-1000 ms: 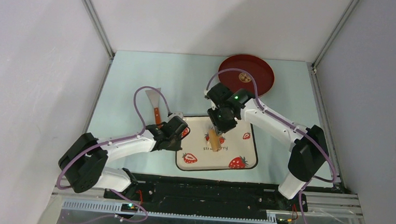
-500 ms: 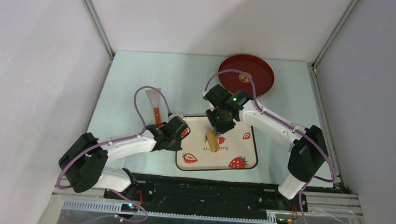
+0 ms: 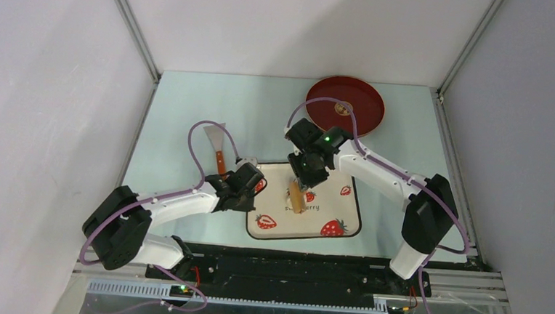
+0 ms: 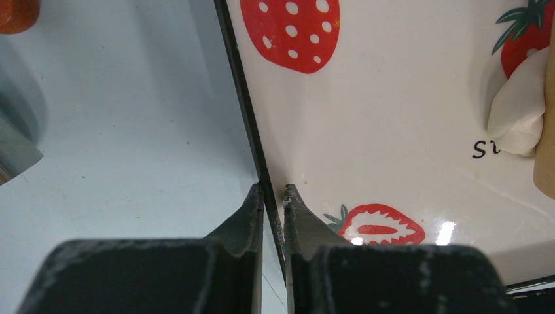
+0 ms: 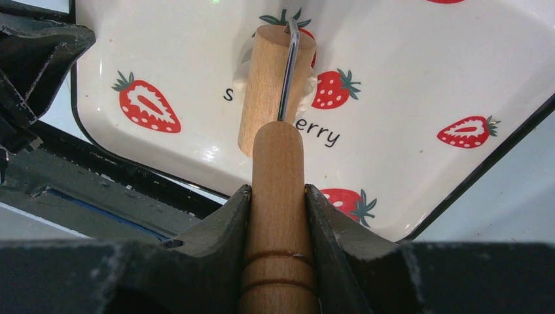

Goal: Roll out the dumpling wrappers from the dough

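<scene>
The dough — a thick lump mid-frame on the strawberry plate — was pressed under the wooden roller, whose handle was clamped by the right gripper. The plate's left rim was pinched by the left gripper. No wrappers were seen — flattening and cutting remained.

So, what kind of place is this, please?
Probably a robot test booth staged as a kitchen: plain white walls, a strawberry-patterned plate holding dough, and a wooden roller on it.
</scene>
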Robot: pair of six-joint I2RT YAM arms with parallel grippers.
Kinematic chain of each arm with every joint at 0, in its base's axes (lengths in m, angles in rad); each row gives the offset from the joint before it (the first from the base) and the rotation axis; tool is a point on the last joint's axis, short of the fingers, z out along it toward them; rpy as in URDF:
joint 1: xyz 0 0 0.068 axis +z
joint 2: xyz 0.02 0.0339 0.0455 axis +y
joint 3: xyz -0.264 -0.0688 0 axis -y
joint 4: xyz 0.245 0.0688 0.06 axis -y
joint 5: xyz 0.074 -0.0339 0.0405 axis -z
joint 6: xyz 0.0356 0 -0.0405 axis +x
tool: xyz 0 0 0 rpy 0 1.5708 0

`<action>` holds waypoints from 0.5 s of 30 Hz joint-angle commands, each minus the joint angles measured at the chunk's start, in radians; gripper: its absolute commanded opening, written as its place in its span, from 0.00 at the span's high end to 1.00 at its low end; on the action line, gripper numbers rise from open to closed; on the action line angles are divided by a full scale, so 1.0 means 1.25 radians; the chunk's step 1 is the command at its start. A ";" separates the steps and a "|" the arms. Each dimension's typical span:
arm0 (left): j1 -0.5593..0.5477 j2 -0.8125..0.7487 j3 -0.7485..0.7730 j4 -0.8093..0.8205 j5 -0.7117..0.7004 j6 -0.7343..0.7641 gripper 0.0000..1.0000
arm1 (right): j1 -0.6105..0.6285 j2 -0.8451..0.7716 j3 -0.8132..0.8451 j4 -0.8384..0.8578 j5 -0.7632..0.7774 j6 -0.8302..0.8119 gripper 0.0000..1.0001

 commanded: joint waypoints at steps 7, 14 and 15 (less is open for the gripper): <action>-0.020 0.033 -0.013 -0.065 0.018 0.003 0.92 | 0.020 0.212 -0.115 -0.046 0.088 0.028 1.00; -0.020 0.034 -0.013 -0.067 0.016 0.003 0.92 | 0.029 0.230 -0.132 -0.055 0.116 0.028 1.00; -0.020 0.035 -0.013 -0.068 0.016 0.002 0.92 | 0.031 0.233 -0.134 -0.055 0.118 0.028 1.00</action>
